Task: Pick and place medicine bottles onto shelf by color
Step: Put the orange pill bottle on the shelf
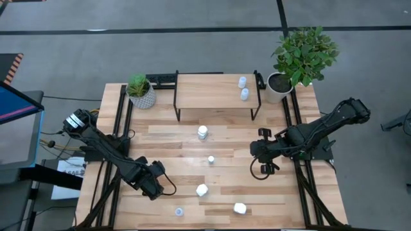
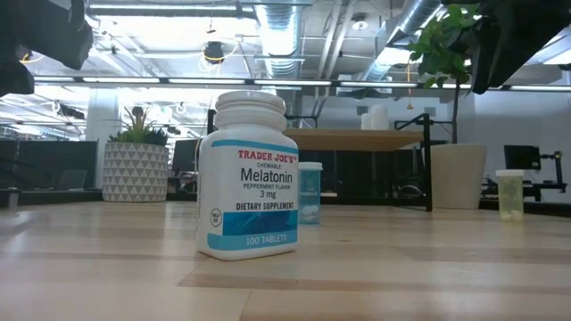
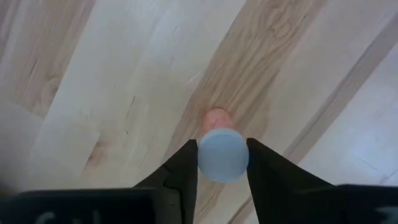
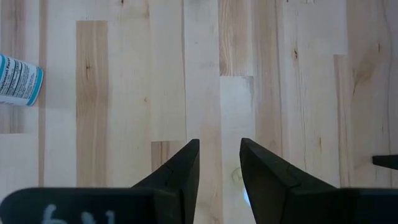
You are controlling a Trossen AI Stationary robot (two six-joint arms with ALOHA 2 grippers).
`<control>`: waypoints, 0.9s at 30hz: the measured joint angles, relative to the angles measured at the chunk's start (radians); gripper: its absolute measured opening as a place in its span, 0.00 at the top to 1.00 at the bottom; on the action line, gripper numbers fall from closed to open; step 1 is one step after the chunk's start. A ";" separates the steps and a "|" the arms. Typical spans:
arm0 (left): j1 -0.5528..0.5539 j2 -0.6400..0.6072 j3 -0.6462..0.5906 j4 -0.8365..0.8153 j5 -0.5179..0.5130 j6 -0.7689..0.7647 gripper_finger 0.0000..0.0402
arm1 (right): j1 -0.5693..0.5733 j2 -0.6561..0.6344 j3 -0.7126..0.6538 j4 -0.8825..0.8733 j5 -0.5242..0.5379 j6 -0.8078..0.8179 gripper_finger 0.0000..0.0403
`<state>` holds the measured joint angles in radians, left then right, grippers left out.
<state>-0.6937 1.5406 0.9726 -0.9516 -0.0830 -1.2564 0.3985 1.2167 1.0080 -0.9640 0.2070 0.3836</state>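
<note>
The left tool (image 3: 222, 163) is clenched around a small orange cylindrical bottle (image 3: 222, 154), lifted above the light-wood bench (image 1: 173, 138). The low wooden shelf on black legs (image 1: 209, 90) lies well ahead and across (two similar bottles already there). The right tool (image 4: 219, 163) hangs released, empty.
</note>
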 joint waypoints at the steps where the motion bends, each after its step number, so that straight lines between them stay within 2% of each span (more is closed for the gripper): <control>1: 0.000 0.000 0.000 0.000 0.000 -0.001 0.78 | 0.000 0.000 0.000 0.000 0.000 0.000 0.66; 8: 0.004 -0.002 0.004 -0.005 0.027 -0.011 0.76 | 0.000 0.000 0.000 -0.001 0.000 0.000 0.67; 14: 0.039 -0.003 0.095 -0.062 0.037 0.050 0.76 | 0.000 0.000 0.000 -0.004 0.000 0.000 0.67; 20: 0.139 -0.003 0.225 -0.143 0.029 0.191 0.76 | 0.000 0.000 0.000 -0.004 0.000 0.000 0.67; 27: 0.338 -0.003 0.374 -0.161 0.018 0.489 0.76 | 0.000 0.000 0.000 -0.007 0.000 0.000 0.67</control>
<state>-0.3559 1.5372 1.3463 -1.1122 -0.0645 -0.7678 0.3985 1.2171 1.0080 -0.9707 0.2070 0.3840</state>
